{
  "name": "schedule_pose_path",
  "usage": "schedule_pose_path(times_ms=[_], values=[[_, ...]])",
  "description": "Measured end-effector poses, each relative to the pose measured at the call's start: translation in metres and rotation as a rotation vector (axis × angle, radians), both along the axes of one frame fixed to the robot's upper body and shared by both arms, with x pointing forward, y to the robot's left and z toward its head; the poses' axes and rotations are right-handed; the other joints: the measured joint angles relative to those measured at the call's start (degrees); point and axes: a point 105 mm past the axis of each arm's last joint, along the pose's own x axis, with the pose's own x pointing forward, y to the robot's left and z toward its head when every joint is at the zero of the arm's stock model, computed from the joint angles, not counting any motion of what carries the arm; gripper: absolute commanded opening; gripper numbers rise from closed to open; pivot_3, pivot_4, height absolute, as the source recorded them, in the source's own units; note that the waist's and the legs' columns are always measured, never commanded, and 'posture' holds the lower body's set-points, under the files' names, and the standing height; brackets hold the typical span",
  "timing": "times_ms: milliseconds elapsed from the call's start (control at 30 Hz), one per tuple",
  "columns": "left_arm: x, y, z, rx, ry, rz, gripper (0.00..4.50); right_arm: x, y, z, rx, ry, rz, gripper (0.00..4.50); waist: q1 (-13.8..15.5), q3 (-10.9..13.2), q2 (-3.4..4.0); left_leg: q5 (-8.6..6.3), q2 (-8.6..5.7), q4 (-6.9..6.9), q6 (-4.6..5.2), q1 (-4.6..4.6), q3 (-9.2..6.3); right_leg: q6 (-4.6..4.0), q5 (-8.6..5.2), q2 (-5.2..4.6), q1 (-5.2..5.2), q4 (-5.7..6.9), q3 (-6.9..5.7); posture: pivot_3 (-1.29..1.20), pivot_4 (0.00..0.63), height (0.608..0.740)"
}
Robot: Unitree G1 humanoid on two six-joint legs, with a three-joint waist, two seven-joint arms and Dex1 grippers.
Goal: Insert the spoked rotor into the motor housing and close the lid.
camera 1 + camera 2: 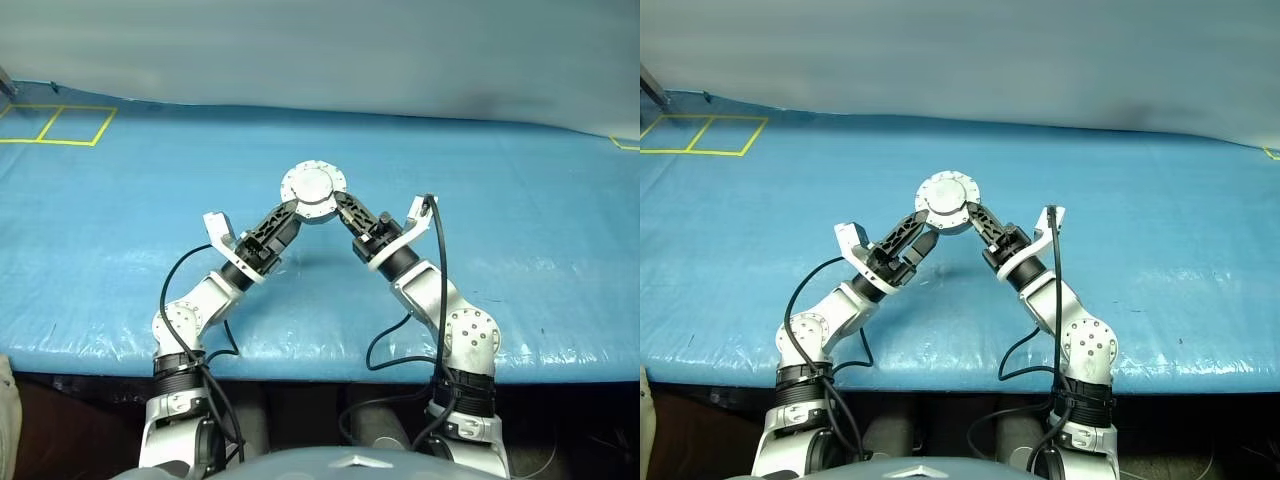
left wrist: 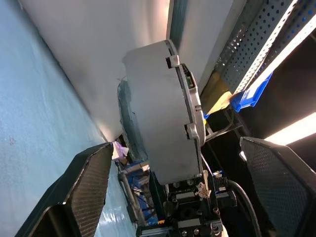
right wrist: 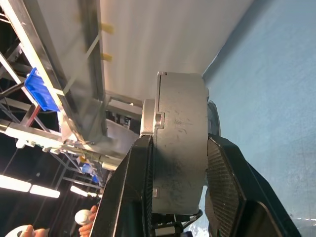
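- Motor housing is being held up off the blue table, over its middle, nearer the front edge than the back; lid is sitting closed on it, flat silver face toward the head camera.
- Right gripper is clamping the housing across its thickness, one finger on the lid face, the other on the back.
- Left gripper is standing released, fingers spread wide either side of the housing, not touching in the wrist view.
- Spoked rotor is presumably sitting inside; can't be checked with the lid on.
- Step looks like the tail end: insertion and closing are seeming done, and the assembly is resting with the right arm alone.
- Next move is probably calling for closing the left fingers on it in the air, then releasing the right fingers without tipping it.
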Motion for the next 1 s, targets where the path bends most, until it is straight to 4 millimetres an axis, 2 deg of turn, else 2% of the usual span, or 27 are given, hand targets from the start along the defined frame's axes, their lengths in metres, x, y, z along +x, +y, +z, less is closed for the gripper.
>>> schedule_pose_path(times_ms=[233,367,467,533,567,833,1000], values=[[0.013,-0.005,0.015,-0.066,-0.027,0.038,4.47,-0.007,0.015,0.004,-0.015,-0.026,0.058,1.19,0.08,0.0,-0.01,0.0,-0.02,0.04,0.0,-0.03,-0.02,-0.06,0.02,0.01,0.03,-0.02,0.0,0.0,0.15,0.74],[0.022,-0.004,0.011,-0.015,-0.024,0.127,4.47,-0.009,0.016,0.0,-0.021,-0.017,0.059,1.19,0.19,0.0,-0.01,0.0,-0.03,0.05,0.0,-0.05,-0.04,-0.08,0.04,0.01,0.03,-0.03,0.01,0.0,0.15,0.74],[0.021,-0.004,0.012,-0.024,-0.04,0.123,3.65,-0.009,0.015,-0.001,-0.023,-0.016,0.057,1.19,0.13,0.0,-0.01,0.0,-0.03,0.05,0.0,-0.05,-0.04,-0.08,0.04,0.01,0.02,-0.03,0.0,0.0,0.15,0.74],[0.021,-0.004,0.013,-0.023,-0.046,0.119,2.87,-0.008,0.014,-0.002,-0.029,-0.014,0.051,1.19,0.13,0.0,0.0,0.0,-0.03,0.05,0.0,-0.05,-0.05,-0.08,0.04,0.01,0.03,-0.03,0.0,0.0,0.15,0.74],[0.021,-0.004,0.013,-0.023,-0.042,0.117,2.69,-0.008,0.013,-0.002,-0.029,-0.017,0.05,1.19,0.13,0.0,-0.01,0.0,-0.03,0.06,0.0,-0.06,-0.05,-0.07,0.04,0.01,0.03,-0.03,0.0,0.0,0.15,0.74],[0.021,-0.006,0.009,-0.015,0.0,0.103,2.65,-0.008,0.011,-0.004,-0.043,-0.016,0.041,1.19,0.1,0.0,-0.01,0.0,-0.03,0.07,0.0,-0.06,-0.07,-0.02,0.08,0.02,0.03,-0.02,0.0,0.0,0.15,0.74],[0.021,-0.007,0.007,-0.012,0.011,0.107,2.65,-0.007,0.01,-0.005,-0.065,-0.033,0.038,2.76,0.13,0.0,-0.01,0.0,-0.03,0.08,0.0,-0.06,-0.08,-0.02,0.08,0.02,0.04,-0.02,0.0,0.0,0.15,0.74]])
